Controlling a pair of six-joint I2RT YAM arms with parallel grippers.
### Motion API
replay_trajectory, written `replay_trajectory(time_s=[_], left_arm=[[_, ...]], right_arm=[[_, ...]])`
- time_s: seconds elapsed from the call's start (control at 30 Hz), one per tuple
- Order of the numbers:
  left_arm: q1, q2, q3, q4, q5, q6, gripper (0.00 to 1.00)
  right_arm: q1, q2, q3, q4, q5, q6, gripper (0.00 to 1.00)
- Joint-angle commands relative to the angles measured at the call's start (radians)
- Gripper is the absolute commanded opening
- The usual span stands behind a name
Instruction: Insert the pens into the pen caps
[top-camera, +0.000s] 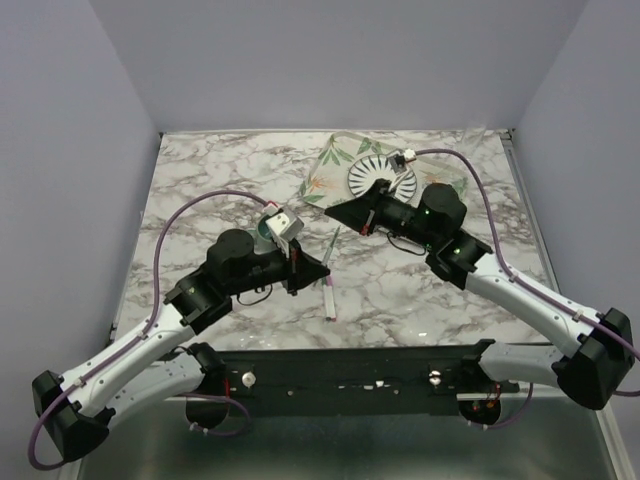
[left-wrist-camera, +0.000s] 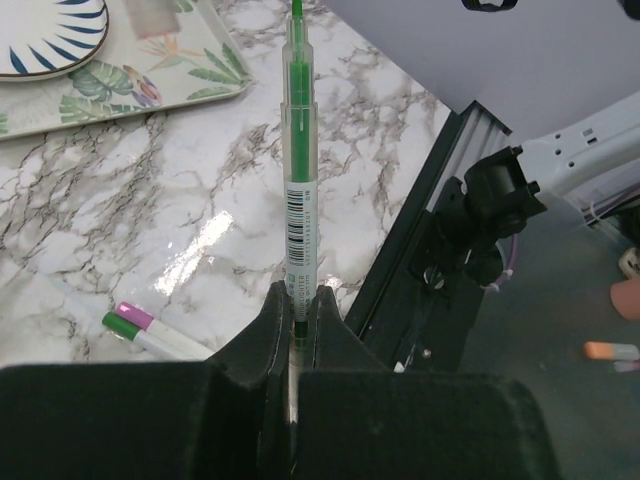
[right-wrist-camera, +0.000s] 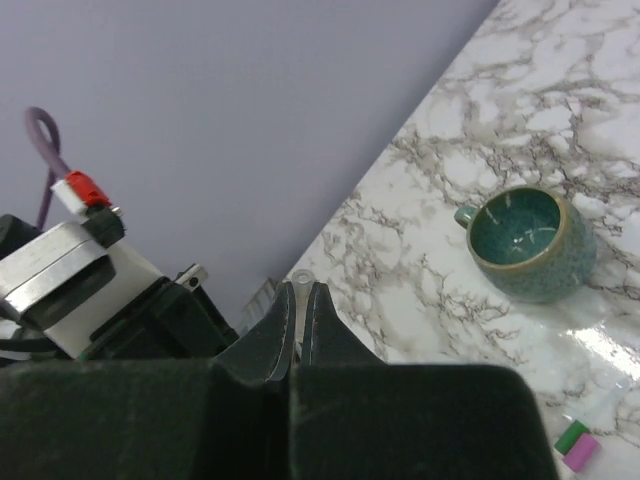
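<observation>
My left gripper (left-wrist-camera: 300, 295) is shut on the lower end of a slim clear pen with green ink (left-wrist-camera: 300, 150), held off the table with its green tip pointing away. In the top view this gripper (top-camera: 324, 267) is at the table's middle and the pen (top-camera: 332, 245) slants up from it. Two whitish pens lie side by side on the marble; a pink-purple piece (left-wrist-camera: 136, 316) and a green piece (left-wrist-camera: 121, 324) sit at their ends, also in the right wrist view (right-wrist-camera: 575, 445). My right gripper (right-wrist-camera: 301, 290) is shut on a small pale translucent tube end (right-wrist-camera: 302, 277), above the table (top-camera: 336, 213).
A teal green cup (right-wrist-camera: 525, 240) stands on the marble, partly hidden behind my left wrist in the top view (top-camera: 262, 232). A leaf-patterned tray (top-camera: 330, 165) at the back holds a striped plate (top-camera: 385, 178). The table's dark front rail (left-wrist-camera: 400, 270) runs close to the held pen.
</observation>
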Motion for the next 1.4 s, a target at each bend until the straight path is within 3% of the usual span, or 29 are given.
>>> replay_trajectory(time_s=[0.0,0.13,1.37], left_arm=[[0.044,-0.032,-0.012,0.082,0.103,-0.053,0.00],[0.064,-0.023,-0.009,0.089,0.127,-0.054,0.00],[0.081,-0.063,-0.025,0.099,0.095,-0.048,0.00]], right_arm=[[0.010,-0.095,-0.057,0.231,0.077,0.034,0.01],[0.010,-0.149,-0.120,0.303,0.089,0.034,0.01],[0.039,-0.164,-0.180,0.336,0.089,0.006,0.01]])
